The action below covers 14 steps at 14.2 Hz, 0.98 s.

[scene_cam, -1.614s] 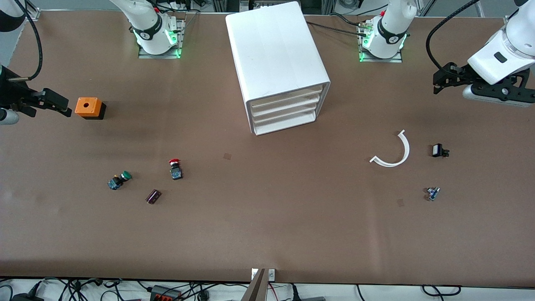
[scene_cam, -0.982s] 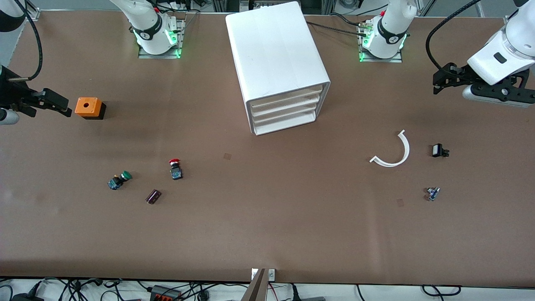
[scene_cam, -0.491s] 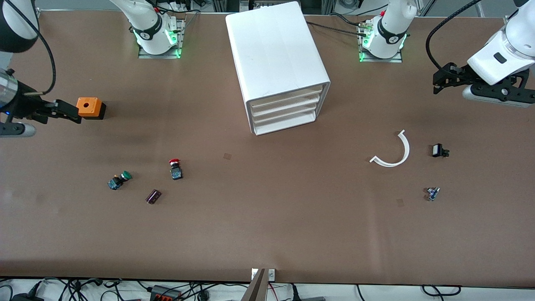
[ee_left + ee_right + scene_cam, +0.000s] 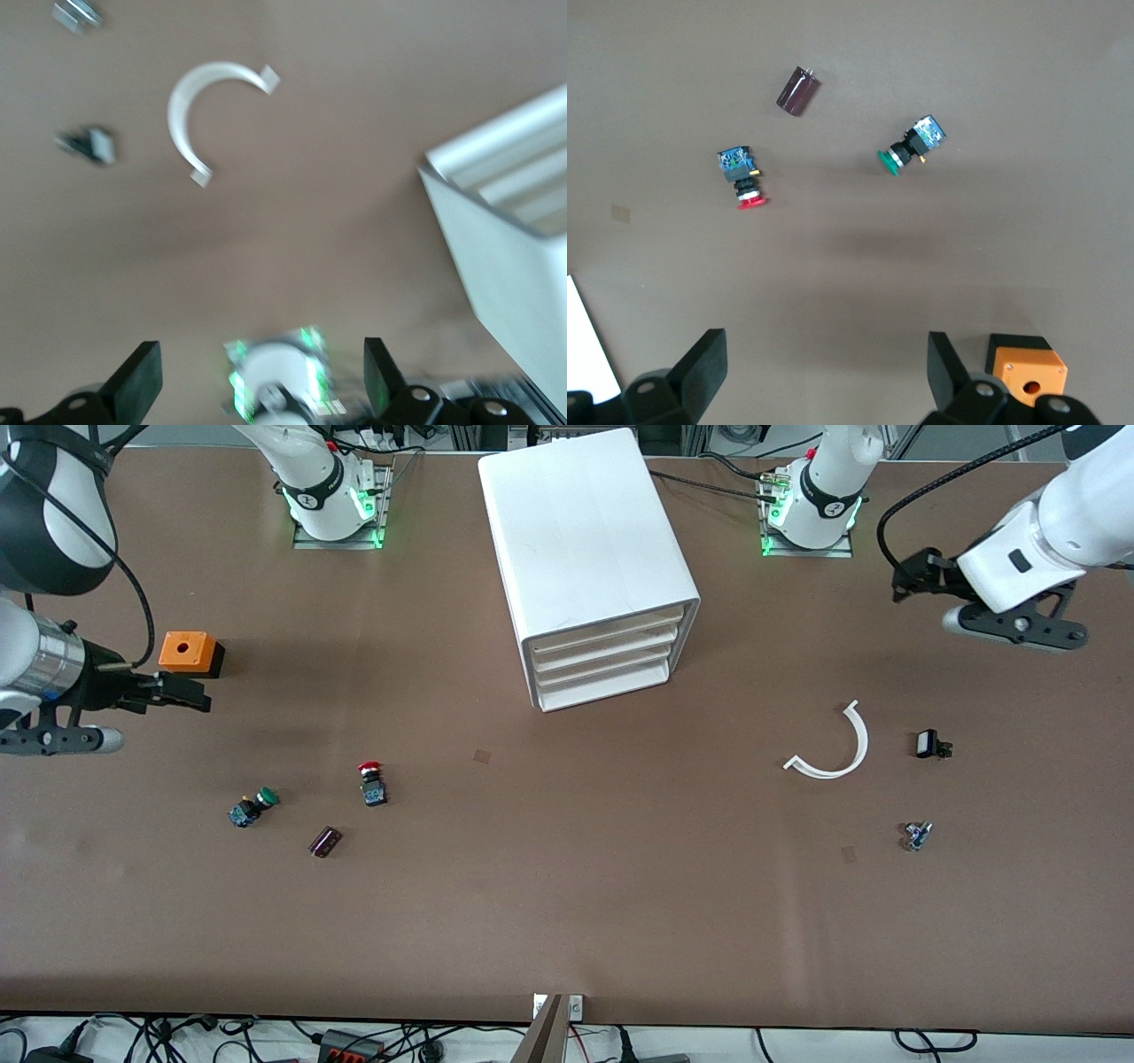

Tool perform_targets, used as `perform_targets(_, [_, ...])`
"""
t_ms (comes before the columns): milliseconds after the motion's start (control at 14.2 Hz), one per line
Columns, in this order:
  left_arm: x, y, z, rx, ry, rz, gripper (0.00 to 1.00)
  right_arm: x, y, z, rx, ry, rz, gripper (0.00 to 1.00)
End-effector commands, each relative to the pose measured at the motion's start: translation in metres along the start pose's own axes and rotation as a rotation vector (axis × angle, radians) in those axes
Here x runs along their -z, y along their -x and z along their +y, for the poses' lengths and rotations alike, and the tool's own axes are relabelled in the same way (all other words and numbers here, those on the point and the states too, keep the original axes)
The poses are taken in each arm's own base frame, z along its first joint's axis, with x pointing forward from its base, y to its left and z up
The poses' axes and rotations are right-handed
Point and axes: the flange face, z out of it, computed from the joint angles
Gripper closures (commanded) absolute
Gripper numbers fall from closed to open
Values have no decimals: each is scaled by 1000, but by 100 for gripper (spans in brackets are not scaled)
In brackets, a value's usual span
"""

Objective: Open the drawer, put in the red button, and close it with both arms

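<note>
Starting point, basically: nothing of the task is done yet. The drawer [image 4: 604, 627], top one in the white cabinet [image 4: 580, 531] at the middle of the robots' edge of the table, looks shut, though the front view is too steep to be sure. The red button [image 4: 371, 783] sits on the bare table toward the right arm's end, nearer the front camera than the cabinet, untouched. Left to do: open, pick, drop in, close. Right gripper [image 4: 182, 693] hangs empty with fingers wide apart over the table just beside the orange cube [image 4: 187, 652], near the right arm's end. Left gripper [image 4: 912, 577] is up over the left arm's end, also spread and empty. Clutter near the button: green button [image 4: 252, 807] and a dark cylinder [image 4: 325, 841], neither touching it. White curved piece [image 4: 833, 745] and two small parts [image 4: 930, 744] lie toward the left arm's end, clear of the drawer's path.
</note>
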Motion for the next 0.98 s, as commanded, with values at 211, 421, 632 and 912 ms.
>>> perform_targets(211, [-68, -37, 25, -82, 185, -291, 0, -33, -23, -38, 62, 10, -51, 0])
perform_targets(421, [-126, -97, 29, -113, 378, -317, 0, -75, -40, -58, 93, 13, -81, 0])
perform_targets(632, [-172, -150, 34, -168, 456, -199, 0, -116, -54, -97, 140, 33, -88, 0])
perform_targets(912, [-258, -186, 57, -173, 609, -72, 0, -171, -70, -103, 144, 33, -98, 0])
